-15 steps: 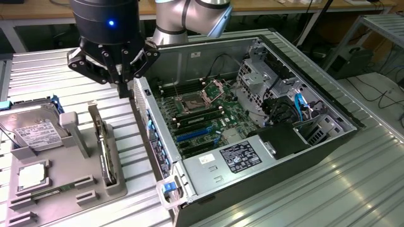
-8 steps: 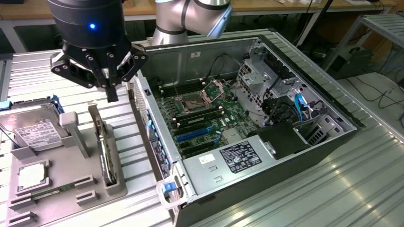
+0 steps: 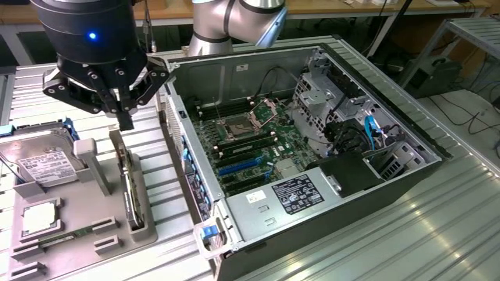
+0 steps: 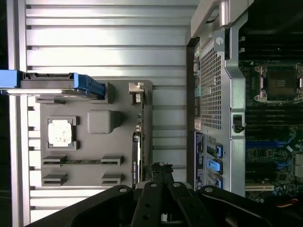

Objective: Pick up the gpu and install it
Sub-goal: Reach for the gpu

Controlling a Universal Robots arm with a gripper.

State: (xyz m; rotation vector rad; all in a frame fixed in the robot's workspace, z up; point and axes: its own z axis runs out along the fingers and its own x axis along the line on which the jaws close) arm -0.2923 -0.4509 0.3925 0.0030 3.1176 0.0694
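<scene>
Arm [image 3: 234,23]: gray w/ silver joints, comes in from the far side of the ext. view. The wrist points straight down.
Gripper [image 3: 125,120]: black, hangs over the gray tray [image 3: 86,202], on the ext. view's left of the PC case [image 3: 328,228]. Its tips point down, up above the gpu [image 3: 129,181], and don't touch it.
Fingers [image 4: 156,172]: pressed together, nothing btwn them.
Gpu spot: stands on its thin edge in a slot of the tray, btwn two gray posts. That's the side of the tray nearest the case.
Gpu long way: runs far-to-near in the ext. view, alongside the case's side wall. Its flat faces look sideways.
Gpu bracket [image 4: 136,90]: small silver end piece, at the end beside the hard drive [image 3: 39,167].
Hard to see: just the gpu's top edge and one flat face, at a slant, show, so its other flat face can't be made out.
Cut off: the arm's upper part leaves the ext. view at the top, and the hard drive runs off that view's left edge. In the wrist view the gripper's black links cover the card's end away from the bracket.
</scene>
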